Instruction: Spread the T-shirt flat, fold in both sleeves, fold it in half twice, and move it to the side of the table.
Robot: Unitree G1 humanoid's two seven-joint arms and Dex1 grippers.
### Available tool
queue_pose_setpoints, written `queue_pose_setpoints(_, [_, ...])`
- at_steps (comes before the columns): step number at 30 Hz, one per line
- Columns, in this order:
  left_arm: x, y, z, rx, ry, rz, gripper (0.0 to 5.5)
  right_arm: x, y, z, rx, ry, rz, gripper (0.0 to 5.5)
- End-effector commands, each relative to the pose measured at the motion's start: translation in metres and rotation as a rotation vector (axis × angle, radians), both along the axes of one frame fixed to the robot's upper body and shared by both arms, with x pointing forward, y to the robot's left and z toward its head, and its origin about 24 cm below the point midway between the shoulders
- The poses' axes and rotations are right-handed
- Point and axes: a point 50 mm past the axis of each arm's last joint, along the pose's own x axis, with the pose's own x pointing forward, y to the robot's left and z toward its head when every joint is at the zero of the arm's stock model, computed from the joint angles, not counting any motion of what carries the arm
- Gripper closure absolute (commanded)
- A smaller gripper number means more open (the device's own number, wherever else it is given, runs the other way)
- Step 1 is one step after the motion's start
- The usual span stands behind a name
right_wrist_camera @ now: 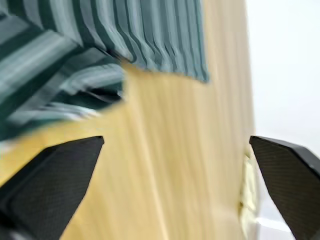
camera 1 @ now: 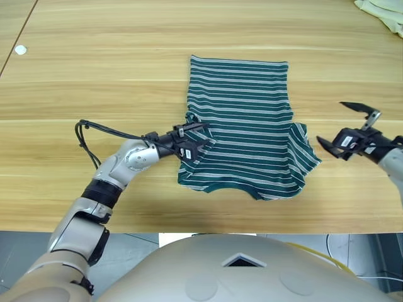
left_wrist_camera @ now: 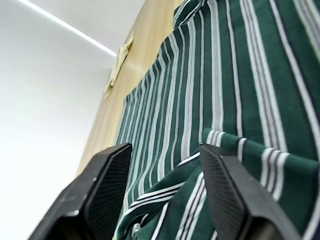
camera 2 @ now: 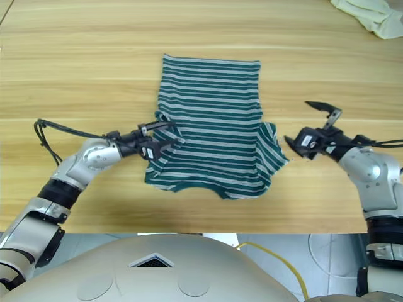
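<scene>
A green T-shirt (camera 1: 242, 119) with white stripes lies on the wooden table (camera 1: 94, 82), collar end toward me. Its left sleeve (camera 1: 192, 157) is bunched inward over the body. My left gripper (camera 1: 208, 134) sits over that sleeve, open, with striped cloth between and beyond its black fingers (left_wrist_camera: 107, 180). The right sleeve (camera 1: 307, 148) sticks out sideways. Just past it my right gripper (camera 1: 330, 121) hovers wide open, holding nothing, and the right wrist view has bare wood between its fingertips (right_wrist_camera: 55, 175).
A cream cloth (camera 1: 384, 12) lies at the far right corner. A small white disc (camera 1: 21, 49) rests at the far left. A black cable (camera 1: 85, 133) loops off my left forearm. The table's front edge (camera 1: 189, 229) runs close below the shirt.
</scene>
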Motion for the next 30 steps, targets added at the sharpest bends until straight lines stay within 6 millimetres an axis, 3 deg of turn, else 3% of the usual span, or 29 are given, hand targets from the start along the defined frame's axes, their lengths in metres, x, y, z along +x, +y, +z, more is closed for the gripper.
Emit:
queue_pose_setpoints(1, [0.004,0.000,0.000,0.018,-0.017,-0.003,3.02,-0.015,-0.013,-0.003,-0.099,0.068,-0.023,0.10])
queue_pose_setpoints(8, [0.004,-0.002,-0.002,0.010,-0.018,-0.002,3.02,-0.044,0.008,-0.018,-0.049,0.194,0.126,0.10])
queue_pose_setpoints(19, [0.000,-0.004,-0.005,-0.002,-0.011,-0.024,3.02,-0.054,0.018,-0.042,-0.010,0.288,0.155,0.10])
queue_pose_setpoints(30, [-0.001,-0.003,-0.007,0.008,-0.019,-0.014,2.98,-0.056,0.018,-0.043,-0.018,0.310,0.171,2.00])
